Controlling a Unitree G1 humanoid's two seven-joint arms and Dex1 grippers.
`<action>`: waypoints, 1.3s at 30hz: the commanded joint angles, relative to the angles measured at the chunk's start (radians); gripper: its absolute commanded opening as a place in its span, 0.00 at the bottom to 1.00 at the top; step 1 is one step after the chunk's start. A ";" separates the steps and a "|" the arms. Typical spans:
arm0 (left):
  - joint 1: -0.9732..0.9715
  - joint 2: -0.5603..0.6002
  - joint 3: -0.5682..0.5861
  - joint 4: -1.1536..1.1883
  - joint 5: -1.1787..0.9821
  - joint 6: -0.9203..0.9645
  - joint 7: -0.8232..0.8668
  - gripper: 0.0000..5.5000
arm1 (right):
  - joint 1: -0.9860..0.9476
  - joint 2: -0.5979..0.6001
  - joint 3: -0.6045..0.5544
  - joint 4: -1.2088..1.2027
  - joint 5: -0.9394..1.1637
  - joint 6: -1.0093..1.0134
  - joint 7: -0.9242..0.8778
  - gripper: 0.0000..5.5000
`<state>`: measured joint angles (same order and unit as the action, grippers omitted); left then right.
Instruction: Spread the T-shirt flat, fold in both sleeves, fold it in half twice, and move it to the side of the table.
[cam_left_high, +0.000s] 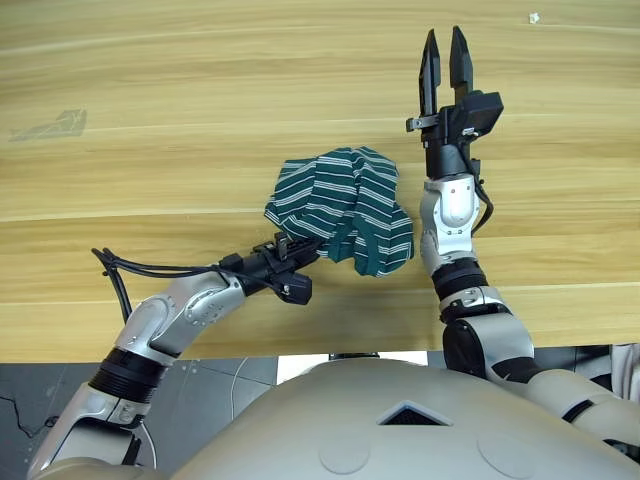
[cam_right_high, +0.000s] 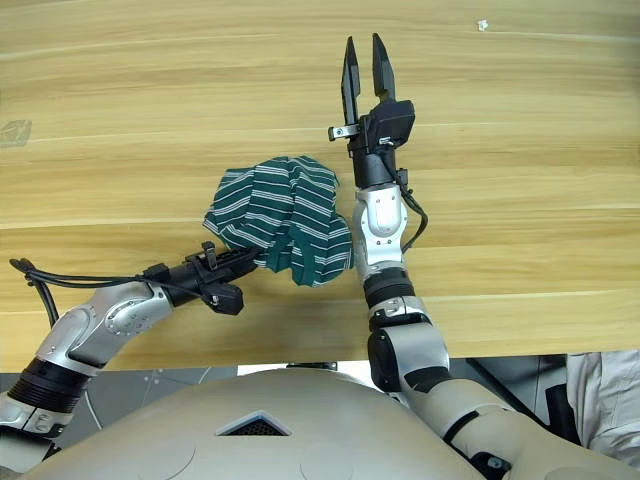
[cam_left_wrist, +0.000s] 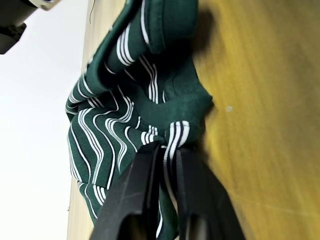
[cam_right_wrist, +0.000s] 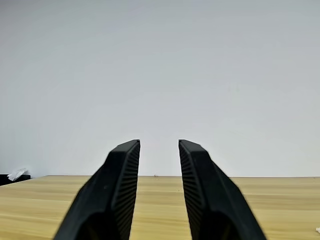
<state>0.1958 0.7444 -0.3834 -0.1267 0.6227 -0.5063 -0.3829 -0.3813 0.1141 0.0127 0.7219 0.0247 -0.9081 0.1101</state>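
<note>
Left eye view showed the wooden table (cam_left_high: 150, 90) as a wide board with bare wood running out toward the far edge and toward both side edges. The T-shirt (cam_left_high: 340, 205), green with white stripes, lay crumpled in a heap near the middle of the near edge; bunched like that, it showed no clear long axis, and neither sleeve could be told apart.

The left claw (cam_left_wrist: 167, 150) was the nearer one. It came in low from the near-left side and was pinched tight on a fold at the heap's near rim. The right claw (cam_left_high: 446, 45) held nothing, its fingers a little apart, pointing at the far edge. It sat beyond the heap, which lay just left of that arm's forearm.

Spreading would probably mean pulling cloth out toward the open far and side room.
</note>
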 joint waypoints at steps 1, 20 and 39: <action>0.038 0.041 -0.010 0.044 0.000 0.049 -0.083 0.03 | -0.021 -0.011 -0.013 0.008 0.004 -0.002 -0.005 0.27; 0.099 0.029 0.249 -0.519 -0.668 0.374 -0.270 0.00 | 0.722 -0.635 0.177 -0.877 0.225 0.404 0.641 0.27; 0.067 -0.033 0.293 -0.590 -0.680 0.467 -0.268 0.00 | 0.815 -0.622 0.255 -0.833 -0.029 0.345 0.592 0.41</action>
<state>0.2870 0.7222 -0.0930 -0.7052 -0.0436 -0.0512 -0.6441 0.4563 -0.5176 0.2616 -0.1163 0.0391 -0.5256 0.7266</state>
